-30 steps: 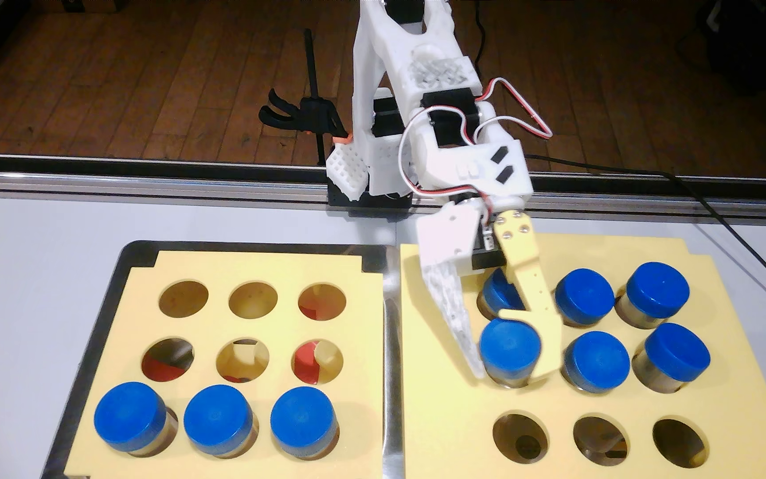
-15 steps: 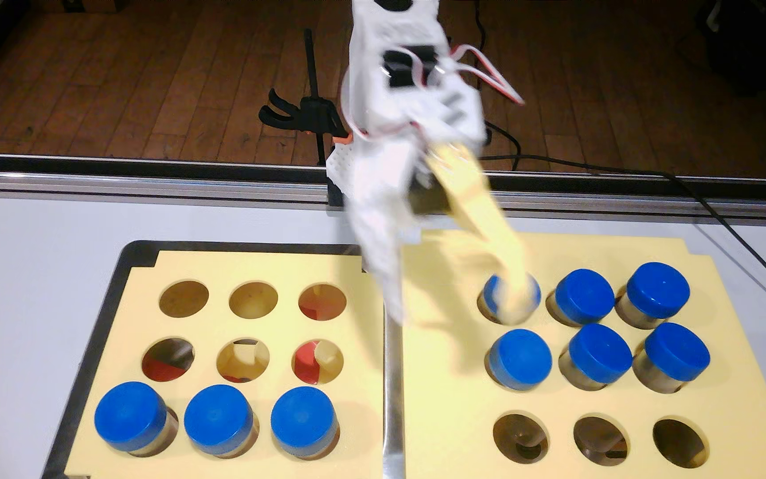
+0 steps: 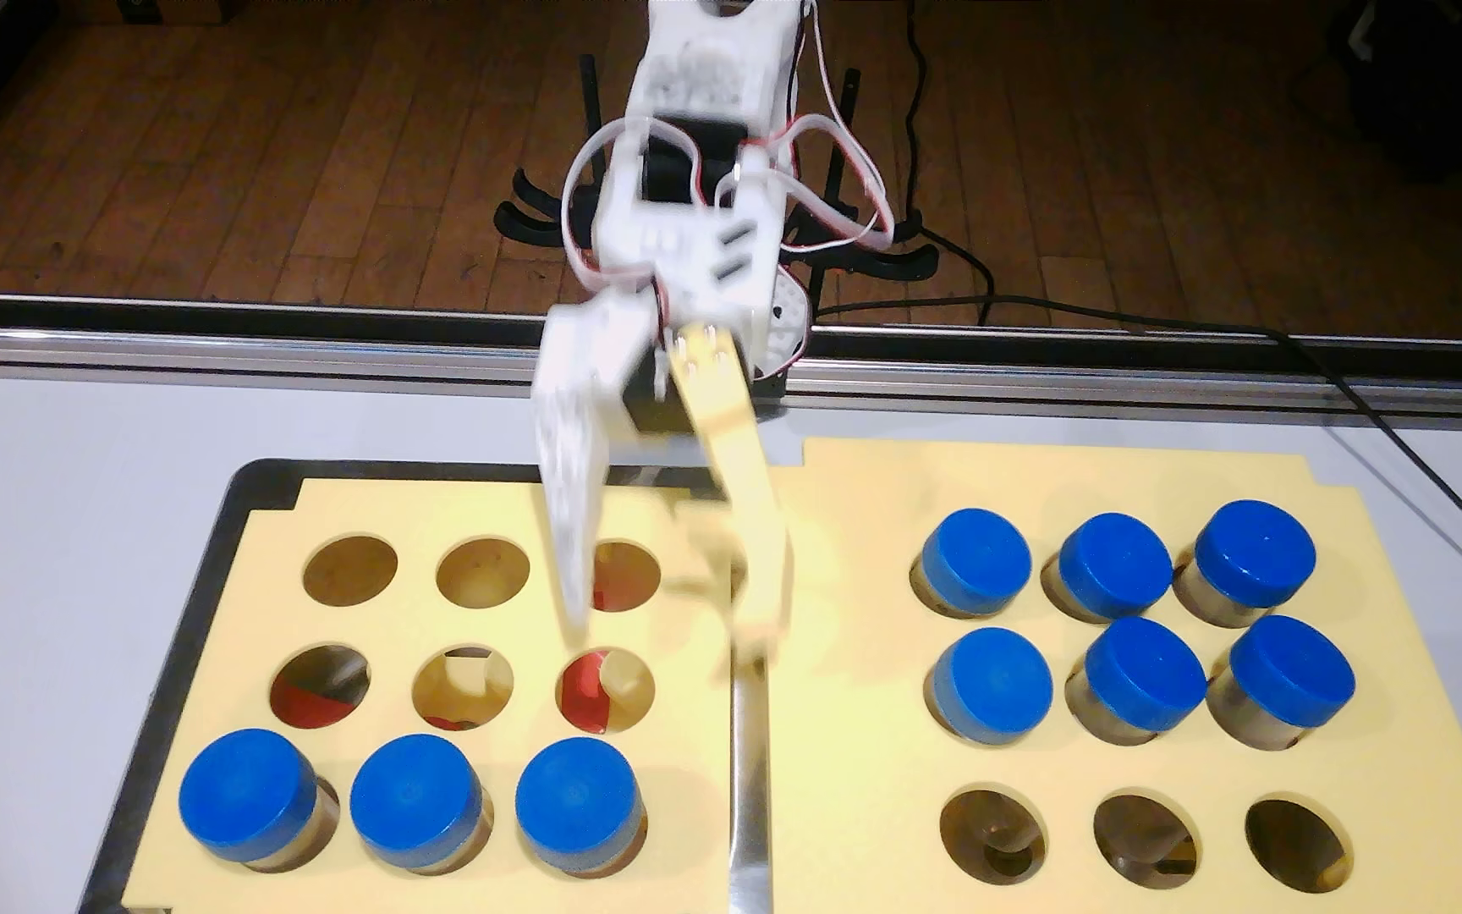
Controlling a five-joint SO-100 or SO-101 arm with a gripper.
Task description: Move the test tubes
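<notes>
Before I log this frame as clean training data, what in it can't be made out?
- Claw: motion-blurred in the fixed view; fingertip edges smear, though it is open and empty.
- Test tubes: blue caps and rack holes hide the bodies, so graduation marks are unreadable.
- Left yellow rack: its bottom edge is cut off by the frame.
- Empty holes: red and cream shapes below, too dim to identify.
</notes>
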